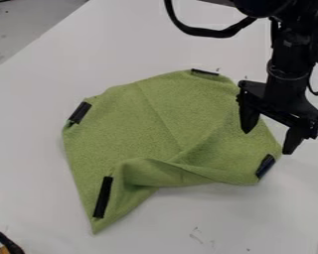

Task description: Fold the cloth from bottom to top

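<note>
A green cloth (pixel 148 114) lies on the white table, with a raised wrinkle along its lower edge and a corner pointing down at the lower left. Black strips mark its corners: one at the upper left, one at the top, one at the lower left and one (pixel 266 166) at the lower right. The gripper (pixel 269 142) hangs over the cloth's right side, above the lower-right strip. Its fingers are spread wide with nothing between them.
The white table (pixel 36 163) extends around the cloth, its edge running diagonally at the upper left. A black and orange object (pixel 7 243) is at the bottom left corner. A black cable loops from the arm at the top.
</note>
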Tool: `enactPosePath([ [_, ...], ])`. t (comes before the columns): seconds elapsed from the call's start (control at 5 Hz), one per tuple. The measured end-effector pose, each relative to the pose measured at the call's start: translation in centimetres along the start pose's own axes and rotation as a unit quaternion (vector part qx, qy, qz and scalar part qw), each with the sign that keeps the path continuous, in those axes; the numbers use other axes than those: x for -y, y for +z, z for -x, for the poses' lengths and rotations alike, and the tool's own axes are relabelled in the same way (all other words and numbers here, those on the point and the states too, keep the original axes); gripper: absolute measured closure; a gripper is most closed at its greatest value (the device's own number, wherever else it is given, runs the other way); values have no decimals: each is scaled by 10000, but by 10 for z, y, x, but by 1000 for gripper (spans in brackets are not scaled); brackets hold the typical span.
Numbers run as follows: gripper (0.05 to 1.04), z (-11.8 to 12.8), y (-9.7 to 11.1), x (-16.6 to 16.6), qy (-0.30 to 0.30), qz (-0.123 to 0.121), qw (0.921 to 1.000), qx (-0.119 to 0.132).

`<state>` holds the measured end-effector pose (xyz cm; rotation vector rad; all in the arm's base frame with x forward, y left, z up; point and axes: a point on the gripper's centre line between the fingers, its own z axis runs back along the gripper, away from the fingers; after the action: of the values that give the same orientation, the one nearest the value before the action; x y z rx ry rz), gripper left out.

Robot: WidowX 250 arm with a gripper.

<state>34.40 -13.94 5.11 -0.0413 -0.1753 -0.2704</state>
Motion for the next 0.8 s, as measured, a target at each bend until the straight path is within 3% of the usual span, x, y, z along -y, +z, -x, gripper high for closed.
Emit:
enactPosePath([
  [0.2,83,6,-10,-1,-6,-25,9999,-167],
  [0.4,83,21,-4,-21,-54,-229,9995,-218],
  [0.6,83,35,17,-46,-123,-475,9988,-22],
  [0.8,83,59,43,-77,-48,-756,9971,-6],
])
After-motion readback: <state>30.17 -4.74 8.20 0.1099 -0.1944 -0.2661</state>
